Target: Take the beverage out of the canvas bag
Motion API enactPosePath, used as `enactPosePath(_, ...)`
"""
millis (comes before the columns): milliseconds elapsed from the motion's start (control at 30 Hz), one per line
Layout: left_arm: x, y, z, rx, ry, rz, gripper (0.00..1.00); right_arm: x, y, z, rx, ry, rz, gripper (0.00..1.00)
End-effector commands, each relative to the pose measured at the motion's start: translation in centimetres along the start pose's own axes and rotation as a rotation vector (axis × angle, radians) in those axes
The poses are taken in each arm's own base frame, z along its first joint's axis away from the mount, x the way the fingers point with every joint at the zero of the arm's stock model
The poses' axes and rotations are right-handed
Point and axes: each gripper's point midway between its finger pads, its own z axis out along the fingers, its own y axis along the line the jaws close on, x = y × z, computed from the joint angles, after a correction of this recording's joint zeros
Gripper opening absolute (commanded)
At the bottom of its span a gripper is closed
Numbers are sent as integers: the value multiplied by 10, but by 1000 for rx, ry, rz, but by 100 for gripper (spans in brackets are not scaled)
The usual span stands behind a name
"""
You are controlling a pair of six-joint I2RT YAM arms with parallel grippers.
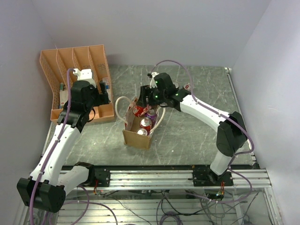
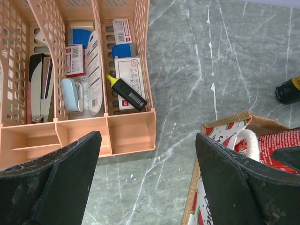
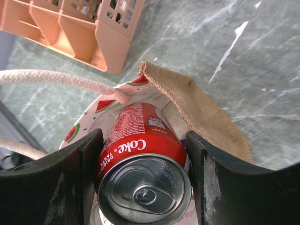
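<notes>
**Right gripper on a Coke can at the bag's far end**

Under everything, a grey-green marbled table (image 1: 197, 136). Far left on it, an orange rack (image 1: 77, 77) holding a stapler (image 2: 40, 86), a marker (image 2: 126, 93) and small boxes. At mid-table, just right of the rack, the bag (image 1: 138, 138): open-topped, long axis near to far, watermelon-print lining inside.

Over the bag's far end, on the right arm: the right gripper (image 3: 143, 138), fingers (image 3: 65, 187) against both sides of a red Coke can (image 3: 140, 154). No gap to be seen on either side, so judged closed on it. Long axis of the Coke can along the fingers, lid toward the wrist, bottom down in the bag's mouth. Cannot tell whether clear of the bag floor. Step in hand, by judgement: a straight draw upward along that axis.

Over the rack's right end, the left gripper (image 2: 147, 136): spread wide, holding nothing, well left of the Coke can and farther from it than the right.

In the way: a cream rope handle (image 3: 61, 78) ending just beside the Coke can, and the folded burlap rim (image 3: 201, 112) on its other side. Nearer in the bag, more cans (image 1: 146, 123), packed close. Likely risk: snagging the handle or dragging the light bag up with the lift. Beyond the bag, a dark round thing (image 2: 288, 89) with a yellow mark, too cropped to name.
</notes>
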Motion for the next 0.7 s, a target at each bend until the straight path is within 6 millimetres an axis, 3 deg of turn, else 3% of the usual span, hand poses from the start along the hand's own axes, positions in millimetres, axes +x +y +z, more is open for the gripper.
enactPosePath(0,-8,-3,0,19,-21,-15,92,-36,36,-20,-258,-84,117,0)
enactPosePath(233,-8,-3,-1,20,-22,-15,92,-58,46,-51,-464,-116,239,0)
enactPosePath(433,-7,-4,0,25,-18,-14,92,-94,44,-87,-555,-203,266,0)
enactPosePath(667,-7,-4,0,26,-19,-12,92,-135,-11,-138,-510,-368,326,0)
